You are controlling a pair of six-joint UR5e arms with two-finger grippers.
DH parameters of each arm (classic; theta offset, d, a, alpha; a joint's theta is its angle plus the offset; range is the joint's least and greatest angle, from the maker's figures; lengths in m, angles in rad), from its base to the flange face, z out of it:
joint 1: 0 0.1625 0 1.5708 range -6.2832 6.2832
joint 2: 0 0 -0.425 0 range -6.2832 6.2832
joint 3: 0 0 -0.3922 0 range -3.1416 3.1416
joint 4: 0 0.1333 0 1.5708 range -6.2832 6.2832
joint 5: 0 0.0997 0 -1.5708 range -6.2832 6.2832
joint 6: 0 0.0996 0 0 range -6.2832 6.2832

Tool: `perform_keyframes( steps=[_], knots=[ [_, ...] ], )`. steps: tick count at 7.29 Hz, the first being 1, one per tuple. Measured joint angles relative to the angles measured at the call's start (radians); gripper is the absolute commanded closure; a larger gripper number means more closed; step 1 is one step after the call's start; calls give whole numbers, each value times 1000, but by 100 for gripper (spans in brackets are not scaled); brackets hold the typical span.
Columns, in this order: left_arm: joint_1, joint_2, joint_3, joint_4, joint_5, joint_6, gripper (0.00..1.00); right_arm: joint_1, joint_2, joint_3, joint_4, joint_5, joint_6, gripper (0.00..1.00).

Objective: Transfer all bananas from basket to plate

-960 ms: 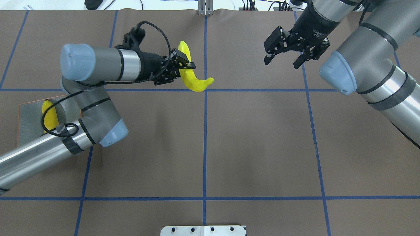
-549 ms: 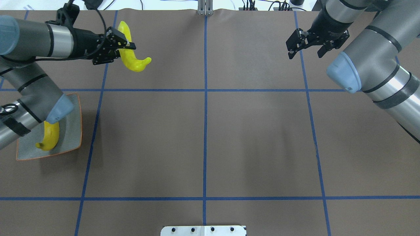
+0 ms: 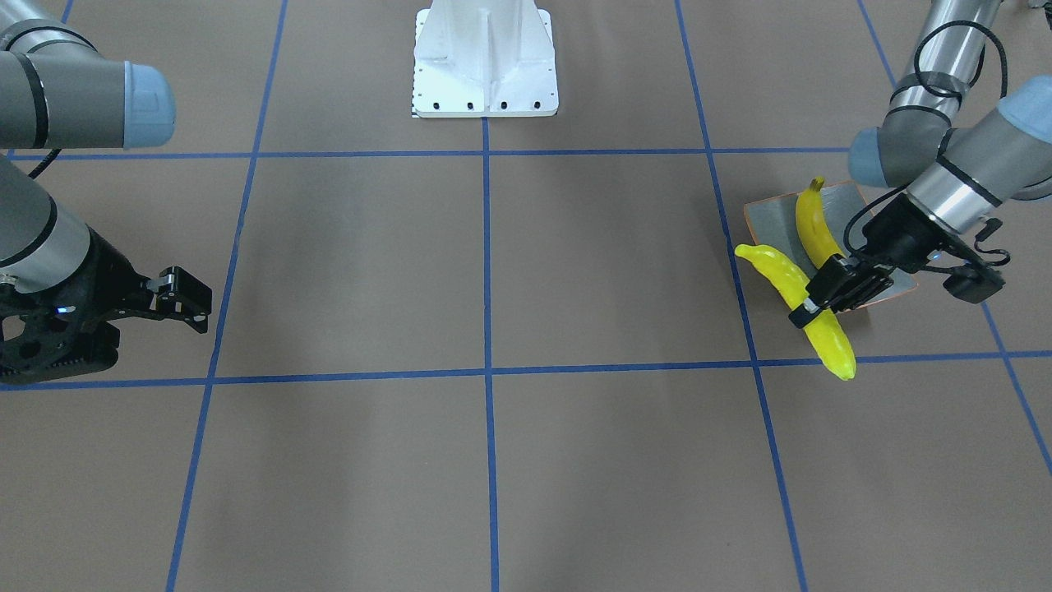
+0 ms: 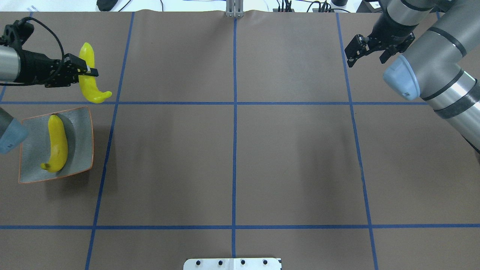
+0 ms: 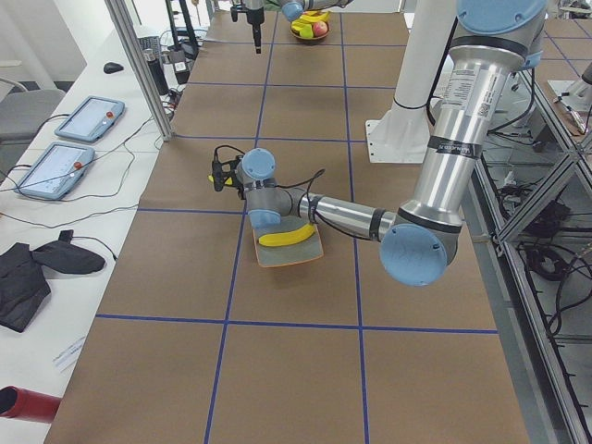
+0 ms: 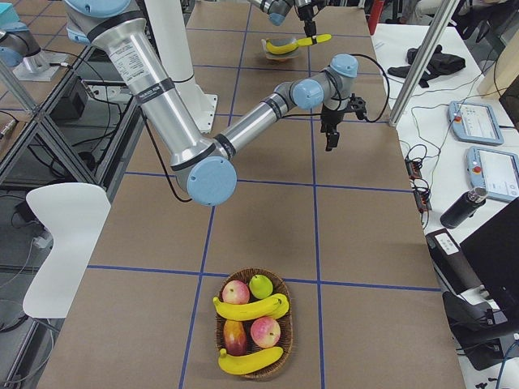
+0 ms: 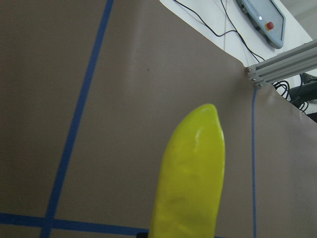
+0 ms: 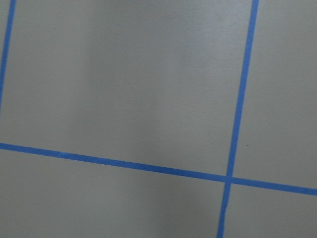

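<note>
My left gripper (image 4: 81, 71) is shut on a pale yellow banana (image 4: 91, 80) and holds it above the table just beyond the plate's far edge. The front view shows this gripper (image 3: 824, 298) gripping the banana (image 3: 832, 341) at mid-length; the left wrist view shows the banana's tip (image 7: 190, 178). The grey-green plate (image 4: 80, 150) with an orange rim holds one golden banana (image 4: 58, 144). My right gripper (image 4: 365, 56) is open and empty at the far right. The basket (image 6: 217, 324) holds three more bananas (image 6: 247, 308).
The basket also holds apples (image 6: 263, 331) and a pear (image 6: 260, 284), at the table's end on my right. The robot's white base (image 3: 485, 62) stands at the middle of the near edge. Blue tape lines cross the brown mat.
My left gripper has carried the pale banana leftward from the table's middle to beside the plate. My right gripper has drawn back to the right, still open.
</note>
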Motion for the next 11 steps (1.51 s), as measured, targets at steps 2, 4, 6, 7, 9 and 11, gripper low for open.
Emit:
perform_keyframes(
  steps=[2, 4, 6, 7, 9, 11],
  knots=[
    [-11, 84, -31, -2, -15, 19, 100, 3, -8, -5, 1, 1, -4, 0],
    [-2, 130, -43, -3, -16, 21, 100, 5, -12, -7, 3, 5, -4, 0],
    [35, 143, -45, -2, -15, 21, 100, 4, -22, -8, 7, 7, -4, 0],
    [58, 145, -44, -2, -14, 21, 100, 4, -25, -10, 8, 7, -4, 0],
    [86, 153, -40, -2, -10, 21, 100, 4, -27, -13, 9, 9, -4, 0],
    [92, 169, -37, -1, -10, 53, 68, 4, -27, -14, 9, 9, -2, 0]
  ],
)
